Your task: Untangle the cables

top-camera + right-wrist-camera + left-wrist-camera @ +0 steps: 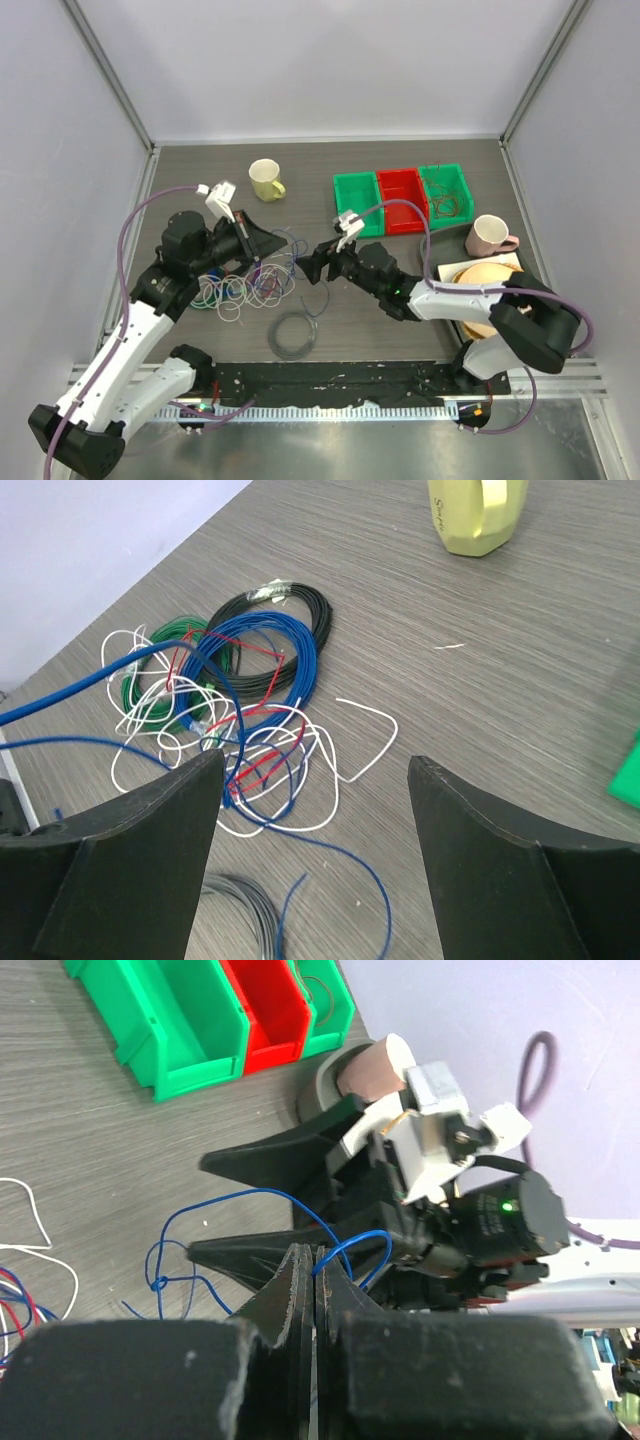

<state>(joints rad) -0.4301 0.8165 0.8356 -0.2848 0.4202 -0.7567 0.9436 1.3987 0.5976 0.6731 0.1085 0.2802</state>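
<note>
**Both arms tip to tip over the cable tangle**

Left arm: reaches up from its base at the near left corner, the wrist turned to the right. The left gripper [283, 256] points toward the table's middle. In its wrist view the two fingers are pressed flat together, and a thin blue wire [345, 1243] runs into the closed tips, so it looks pinched there. This wire arches up off the grey wood-grain table [400, 325] in two loops.

Right arm: the forearm stretches leftward, low across the table from the near right base. The right gripper [312, 262] faces the left one, and their tips are just beside each other. Its jaws stand wide apart with nothing between them; bare table and cable loops show through the gap.

Cables: the loose tangle of thin white, red and blue wires [240, 730] lies on the table left of centre, under and just in front of the left gripper. In the right wrist view a blue strand runs from the left edge of the picture toward the pile.

Touching the far side of the tangle:
- thick blue coiled ring [290, 650]
- green coil [175, 640]
- black coil [310, 605]

A dark grey coiled ring [293, 335] lies apart, nearer the arm bases. The pale yellow mug [264, 180] stands well beyond the pile.
</note>
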